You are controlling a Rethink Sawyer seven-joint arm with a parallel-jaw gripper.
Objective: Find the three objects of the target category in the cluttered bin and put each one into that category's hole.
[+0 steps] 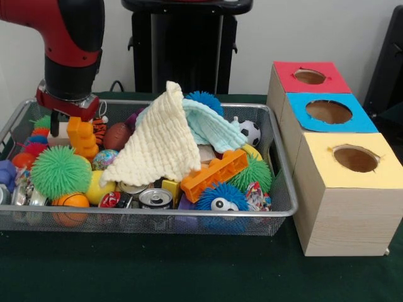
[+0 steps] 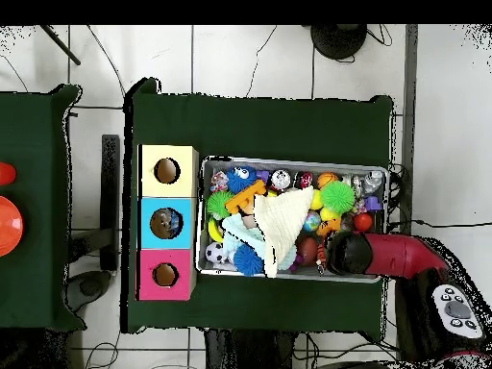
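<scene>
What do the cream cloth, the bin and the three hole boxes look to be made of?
Cream cloth: soft woven cotton by its look, crinkled waffle texture, draped in folds. Bin: metal wire mesh, silvery, see-through walls. Hole boxes: pale wood, visible grain, tops painted or covered matte red, blue, yellow.

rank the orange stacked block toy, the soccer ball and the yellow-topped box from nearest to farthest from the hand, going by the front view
1. Orange stacked block toy: directly beside the hand, at the bin's left end.
2. Soccer ball: across the bin, by its far right corner.
3. Yellow-topped box: outside the bin, frontmost of the three boxes on the right.
</scene>
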